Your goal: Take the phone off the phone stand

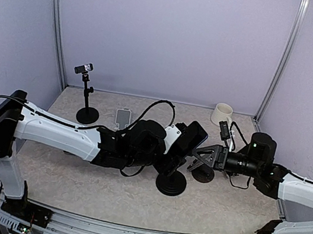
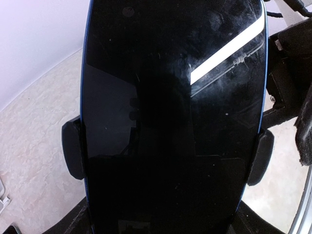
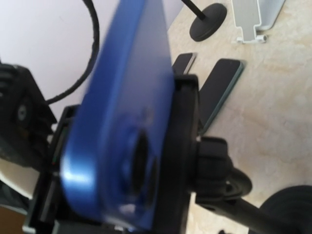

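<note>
The phone (image 1: 194,134) has a blue back and a black screen and sits tilted in the black phone stand (image 1: 170,183), above its round base. In the left wrist view the screen (image 2: 170,97) fills the frame, with the stand's side clamps (image 2: 72,150) pressing its edges. My left gripper (image 1: 169,155) reaches in from the left, its dark fingers (image 2: 78,225) against the phone's lower edges. My right gripper (image 1: 197,159) comes from the right with its jaws spread beside the stand's head. The right wrist view shows the phone's blurred back (image 3: 122,122), the cradle (image 3: 183,146) and the ball joint; its own fingers are not clear.
A white mug (image 1: 222,113) stands at the back right. A small tripod (image 1: 86,114) with a camera stands at the back left, and a pale flat holder (image 1: 123,117) lies beside it. Another black disc (image 1: 202,174) sits under the right gripper. Purple walls enclose the table.
</note>
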`<state>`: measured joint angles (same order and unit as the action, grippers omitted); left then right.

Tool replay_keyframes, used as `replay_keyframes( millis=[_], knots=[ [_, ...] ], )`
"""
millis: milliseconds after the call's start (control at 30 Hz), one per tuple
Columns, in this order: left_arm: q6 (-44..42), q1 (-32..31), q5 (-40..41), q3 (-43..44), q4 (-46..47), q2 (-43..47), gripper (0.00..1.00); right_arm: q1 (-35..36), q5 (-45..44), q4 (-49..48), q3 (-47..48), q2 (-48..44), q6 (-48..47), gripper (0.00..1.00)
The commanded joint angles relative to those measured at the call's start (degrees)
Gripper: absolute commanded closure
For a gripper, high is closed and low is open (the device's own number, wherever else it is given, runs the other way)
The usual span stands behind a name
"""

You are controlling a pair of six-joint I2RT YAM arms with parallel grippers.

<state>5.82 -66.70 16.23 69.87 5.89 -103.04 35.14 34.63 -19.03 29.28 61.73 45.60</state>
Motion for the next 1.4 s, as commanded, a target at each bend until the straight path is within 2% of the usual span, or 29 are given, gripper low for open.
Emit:
replay_keyframes(
  millis=[0, 333, 667, 1000, 1233, 1367],
  knots=[
    [0.15, 0.07, 2.57, 2.99, 1.69, -0.31, 0.6, 0.98, -2.46, -2.87, -0.39, 0.68, 1.33, 0.5],
    [-0.46, -0.1, 4.06, 4.3, 0.61, -1.34, 0.62, 1.78, -2.15, -2.36, 0.19, 2.33, 1.95, 0.61],
    [-0.02, 0.03, 6.29, 4.61, -0.28, -1.77, 0.62, 1.78, -2.9, -0.88, -0.08, 1.19, 1.51, 0.8],
    [3.78, 2.76, 6.78, 2.86, -0.05, -0.89, 0.64, 1.78, -3.43, 1.29, -0.05, 0.01, 0.13, 0.89],
    [6.44, 4.31, 10.81, 2.73, -2.14, -1.1, 0.65, 1.77, -2.85, 2.08, 0.0, -0.08, -0.46, 1.0],
    [7.81, 5.0, 12.56, 2.71, -3.09, -1.17, 0.66, 1.78, -2.42, 2.73, -0.11, -0.5, -0.82, 1.0]
  ],
)
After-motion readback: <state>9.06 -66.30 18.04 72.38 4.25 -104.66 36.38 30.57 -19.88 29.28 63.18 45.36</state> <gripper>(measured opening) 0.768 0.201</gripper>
